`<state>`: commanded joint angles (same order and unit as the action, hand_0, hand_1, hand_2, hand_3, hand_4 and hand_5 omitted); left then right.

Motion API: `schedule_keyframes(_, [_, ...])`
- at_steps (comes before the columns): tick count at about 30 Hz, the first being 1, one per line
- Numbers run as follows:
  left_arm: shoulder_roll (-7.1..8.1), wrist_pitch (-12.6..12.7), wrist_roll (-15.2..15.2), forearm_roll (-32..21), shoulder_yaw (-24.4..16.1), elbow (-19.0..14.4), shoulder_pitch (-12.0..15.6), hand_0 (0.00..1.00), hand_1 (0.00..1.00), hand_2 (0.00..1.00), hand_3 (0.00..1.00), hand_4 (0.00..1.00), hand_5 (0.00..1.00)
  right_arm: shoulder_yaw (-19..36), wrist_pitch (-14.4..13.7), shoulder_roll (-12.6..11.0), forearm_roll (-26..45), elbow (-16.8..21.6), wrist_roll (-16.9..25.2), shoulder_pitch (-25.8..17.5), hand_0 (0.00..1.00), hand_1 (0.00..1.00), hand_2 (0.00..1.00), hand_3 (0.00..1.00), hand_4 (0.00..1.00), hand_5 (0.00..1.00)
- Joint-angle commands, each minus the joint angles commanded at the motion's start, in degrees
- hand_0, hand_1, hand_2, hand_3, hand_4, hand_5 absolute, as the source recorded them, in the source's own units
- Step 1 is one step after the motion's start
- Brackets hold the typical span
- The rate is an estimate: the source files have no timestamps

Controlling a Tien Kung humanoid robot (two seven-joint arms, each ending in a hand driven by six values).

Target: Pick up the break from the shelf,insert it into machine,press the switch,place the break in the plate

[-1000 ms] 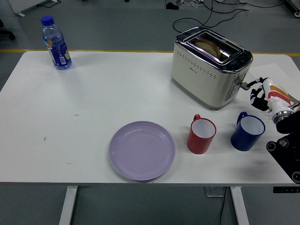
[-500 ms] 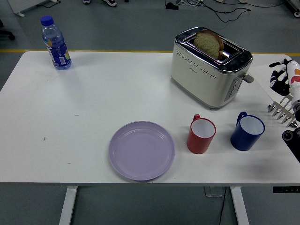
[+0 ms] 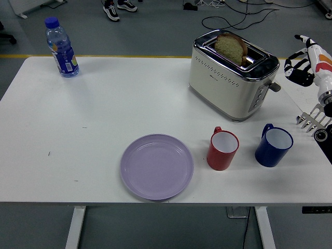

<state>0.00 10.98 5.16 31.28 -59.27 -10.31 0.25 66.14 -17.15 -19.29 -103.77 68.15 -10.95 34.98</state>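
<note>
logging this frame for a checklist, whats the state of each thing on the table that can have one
toaster: upright, lever up
bread slice: popped up, sticking out of a toaster slot
purple plate: empty
red mug: upright, looks empty
blue mug: upright, looks empty
water bottle: upright, cap on
right robot hand: raised right of the toaster, fingers relaxed, holding nothing
</note>
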Motion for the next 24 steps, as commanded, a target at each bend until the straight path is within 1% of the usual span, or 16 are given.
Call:
schedule_keyframes(5, [0.0, 0.0, 0.0, -0.2, 0.1, 0.0, -0.1, 0.67, 0.66, 0.671, 0.684, 0.416, 0.958, -2.0, 0.2, 1.4, 0.7, -0.6, 0.2, 3.4, 0.799, 0.767, 0.909, 0.998, 0.766, 0.416])
schedule_keyframes(6, [0.0, 0.0, 0.0, -0.2, 0.2, 0.0, -0.1, 0.67, 0.66, 0.671, 0.684, 0.417, 0.959, -2.3, 0.1, 1.6, 0.9, -0.7, 0.2, 4.1, 0.814, 0.773, 0.905, 0.952, 0.768, 0.405])
schedule_keyframes(11, [0.0, 0.1, 0.0, -0.5, 0.4, 0.0, -0.3, 0.67, 0.66, 0.671, 0.684, 0.417, 0.959, -4.4, 0.2, 3.9, 1.2, -3.4, 0.3, 8.7, 0.814, 0.773, 0.905, 0.952, 0.768, 0.405])
schedule_keyframes(12, [0.0, 0.1, 0.0, -0.6, 0.5, 0.0, -0.3, 0.67, 0.66, 0.67, 0.682, 0.417, 0.96, -4.9, 0.3, 4.4, 1.3, -4.2, 0.4, 9.9, 0.828, 0.773, 0.887, 0.918, 0.761, 0.387])
schedule_keyframes(15, [0.0, 0.3, 0.0, -0.6, 0.6, 0.0, -0.3, 0.67, 0.66, 0.67, 0.682, 0.417, 0.96, -6.6, 0.9, 5.8, 1.1, -6.9, 0.3, 12.8, 0.828, 0.773, 0.887, 0.918, 0.761, 0.387])
schedule_keyframes(17, [0.0, 0.4, 0.0, -0.7, 0.8, 0.0, -0.4, 0.67, 0.66, 0.67, 0.682, 0.417, 0.96, -8.0, 1.1, 6.5, 0.6, -9.5, 0.2, 15.0, 0.828, 0.773, 0.887, 0.918, 0.761, 0.387])
schedule_keyframes(18, [0.0, 0.4, -0.1, -0.8, 0.9, 0.0, -0.3, 0.67, 0.66, 0.667, 0.68, 0.418, 0.959, -8.9, 1.3, 6.9, 0.5, -10.8, 0.2, 16.0, 0.816, 0.773, 0.848, 0.859, 0.748, 0.346])
schedule_keyframes(22, [0.0, 0.7, -0.1, -1.0, 1.0, 0.0, -0.2, 0.67, 0.66, 0.667, 0.68, 0.418, 0.959, -10.9, 1.9, 8.2, 0.4, -14.8, 0.1, 18.6, 0.816, 0.773, 0.848, 0.859, 0.748, 0.346])
schedule_keyframes(24, [0.0, 0.8, 0.0, -1.0, 1.1, 0.0, -0.1, 0.67, 0.66, 0.665, 0.677, 0.419, 0.962, -12.2, 2.3, 9.5, 0.1, -17.1, 0.0, 20.1, 0.808, 0.756, 0.829, 0.856, 0.742, 0.33])
